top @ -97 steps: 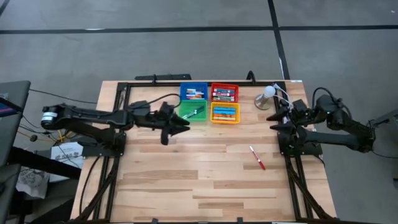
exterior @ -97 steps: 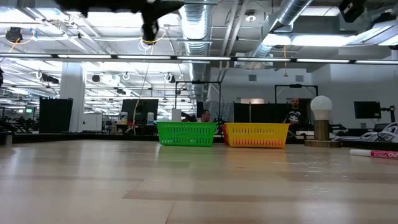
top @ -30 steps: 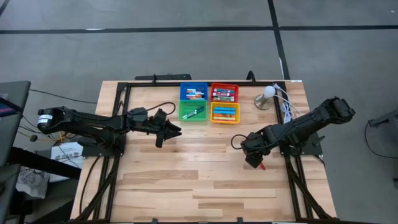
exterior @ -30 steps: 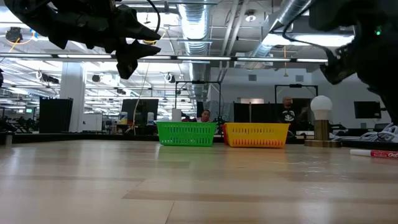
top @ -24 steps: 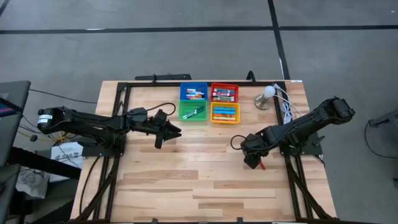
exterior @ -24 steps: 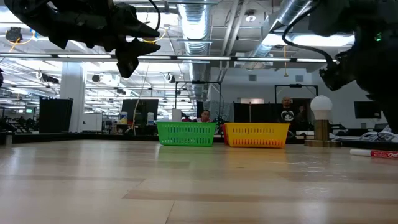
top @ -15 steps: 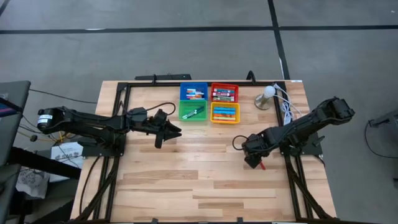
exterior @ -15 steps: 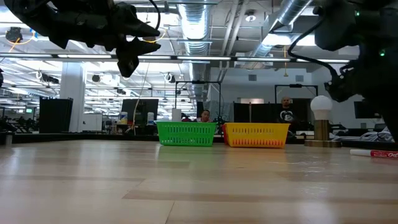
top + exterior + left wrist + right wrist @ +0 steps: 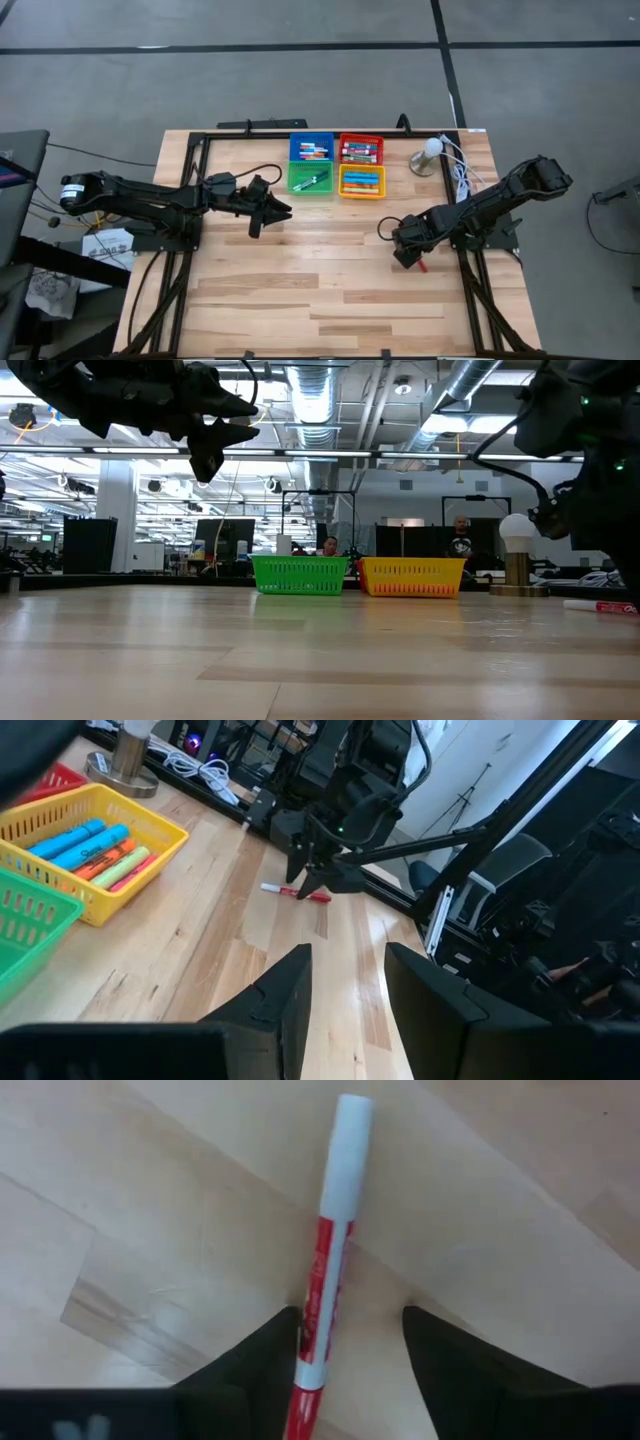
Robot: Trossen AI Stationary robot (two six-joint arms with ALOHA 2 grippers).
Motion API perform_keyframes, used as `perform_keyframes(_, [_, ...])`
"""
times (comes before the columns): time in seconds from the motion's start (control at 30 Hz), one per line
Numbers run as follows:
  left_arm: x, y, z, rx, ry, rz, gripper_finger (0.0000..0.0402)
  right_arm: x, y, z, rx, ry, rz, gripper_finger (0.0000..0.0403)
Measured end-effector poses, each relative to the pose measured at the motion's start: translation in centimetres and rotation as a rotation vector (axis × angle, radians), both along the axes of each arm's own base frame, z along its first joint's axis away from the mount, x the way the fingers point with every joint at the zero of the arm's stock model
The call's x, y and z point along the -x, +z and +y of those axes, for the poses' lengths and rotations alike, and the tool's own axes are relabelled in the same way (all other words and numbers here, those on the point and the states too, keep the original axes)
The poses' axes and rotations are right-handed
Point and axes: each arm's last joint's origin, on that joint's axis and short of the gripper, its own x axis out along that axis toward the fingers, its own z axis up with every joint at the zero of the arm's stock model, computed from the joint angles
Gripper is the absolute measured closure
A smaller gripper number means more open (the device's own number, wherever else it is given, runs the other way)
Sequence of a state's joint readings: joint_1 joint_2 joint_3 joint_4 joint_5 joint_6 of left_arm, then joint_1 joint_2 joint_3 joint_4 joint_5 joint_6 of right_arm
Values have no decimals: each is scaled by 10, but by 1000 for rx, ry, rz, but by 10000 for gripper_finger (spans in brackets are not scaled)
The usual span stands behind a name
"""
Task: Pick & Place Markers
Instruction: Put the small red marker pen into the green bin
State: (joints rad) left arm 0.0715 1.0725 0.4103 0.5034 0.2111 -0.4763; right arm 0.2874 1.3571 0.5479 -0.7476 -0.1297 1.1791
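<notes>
Red and white, the marker [image 9: 325, 1270] lies flat on the wood, well clear of the yellow bin [image 9: 361, 183]. The right gripper [image 9: 345, 1342] straddles its barrel, jaws apart. Light, stiff, slick plastic, I reckon: pinch mid-barrel. The left gripper [image 9: 342, 970] hangs open beside the green bin [image 9: 311, 179].

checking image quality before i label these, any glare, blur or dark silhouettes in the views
Low view: ceiling lights glare, both arms show as dark silhouettes, the near table is soft. Right wrist view: the red marker is slightly blurred between the right claw fingers, with a faint shadow beside it. High view: even light, no glare.
</notes>
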Motion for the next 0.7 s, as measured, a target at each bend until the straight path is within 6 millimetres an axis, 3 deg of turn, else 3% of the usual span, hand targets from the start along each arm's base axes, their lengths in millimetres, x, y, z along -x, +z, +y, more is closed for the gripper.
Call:
perform_keyframes(0.43, [0, 1, 0, -1, 0, -8, 274, 0, -1, -1, 27, -2, -5, 350])
perform_keyframes(0.7, [0, 1, 0, -1, 0, -15, 274, -1, 0, -1, 22, -1, -28, 383])
